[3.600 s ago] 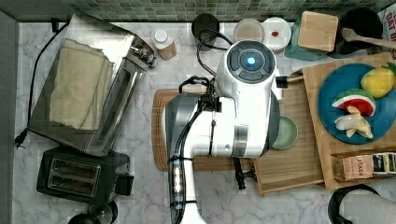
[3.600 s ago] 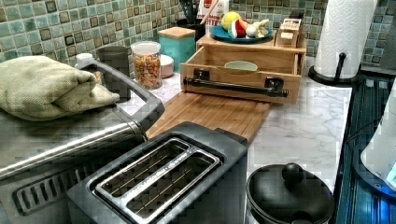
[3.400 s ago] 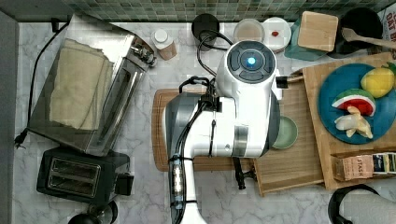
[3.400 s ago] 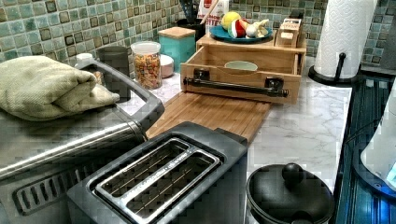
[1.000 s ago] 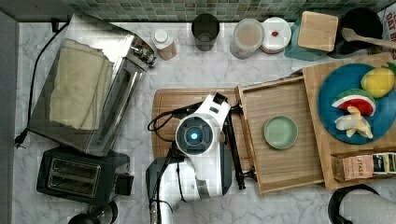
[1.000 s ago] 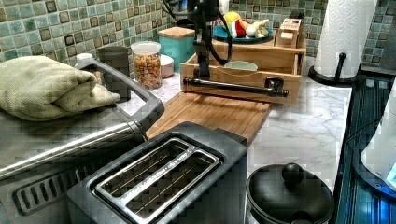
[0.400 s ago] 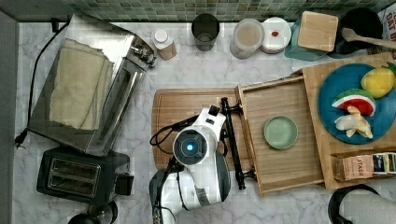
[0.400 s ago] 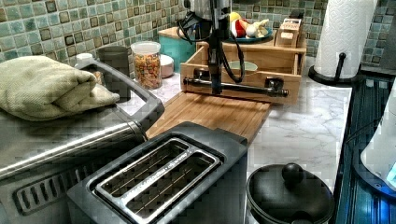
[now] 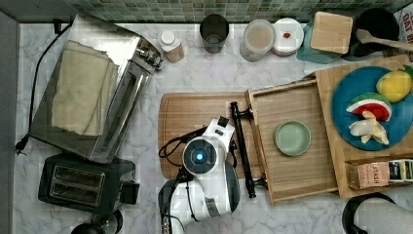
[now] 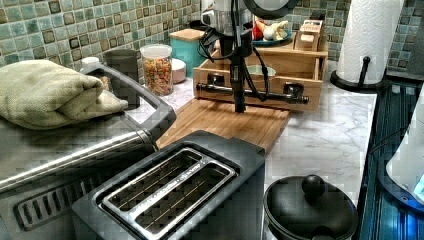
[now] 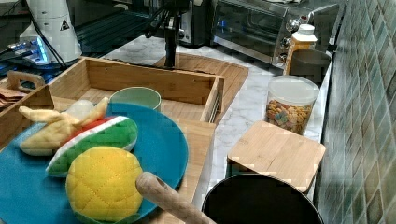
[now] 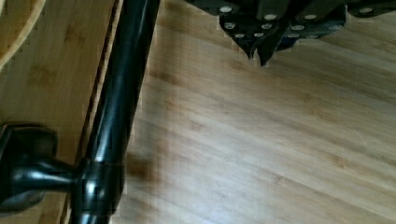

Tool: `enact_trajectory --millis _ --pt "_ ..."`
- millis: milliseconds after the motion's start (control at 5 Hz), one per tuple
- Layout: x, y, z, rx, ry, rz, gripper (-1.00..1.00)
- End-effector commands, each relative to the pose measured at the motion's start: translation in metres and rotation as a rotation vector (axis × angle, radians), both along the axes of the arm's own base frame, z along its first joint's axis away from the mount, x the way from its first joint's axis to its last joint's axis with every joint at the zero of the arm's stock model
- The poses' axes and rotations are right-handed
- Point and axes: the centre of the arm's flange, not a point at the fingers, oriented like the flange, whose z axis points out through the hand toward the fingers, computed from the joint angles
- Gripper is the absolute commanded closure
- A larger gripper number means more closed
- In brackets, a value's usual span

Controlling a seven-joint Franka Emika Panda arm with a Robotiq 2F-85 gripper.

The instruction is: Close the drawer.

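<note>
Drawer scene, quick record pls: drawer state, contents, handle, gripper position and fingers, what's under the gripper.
drawer: pulled out, open
contents: one green bowl on the drawer floor
handle: long black bar across the drawer front, at the top view's left of the drawer
gripper: low over the cutting board, just in front of the handle in the left view
fingers: closed together, holding nothing
under gripper: cutting board, bare wood
top board: carries the blue plate with toy food
</note>
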Motion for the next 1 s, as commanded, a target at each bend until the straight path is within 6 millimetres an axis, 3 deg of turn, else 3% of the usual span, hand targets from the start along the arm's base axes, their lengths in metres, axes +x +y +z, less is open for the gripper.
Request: enact_trajectory --millis 200,800,1000 --pt "0.017 -0.074 0.008 -0.005 -0.06 0.019 1.0" --pt "0.03 -0.187 0.005 0.006 -0.042 0.003 1.0" --pt "0.034 -0.223 0.005 0.001 -0.075 -0.102 1.0"
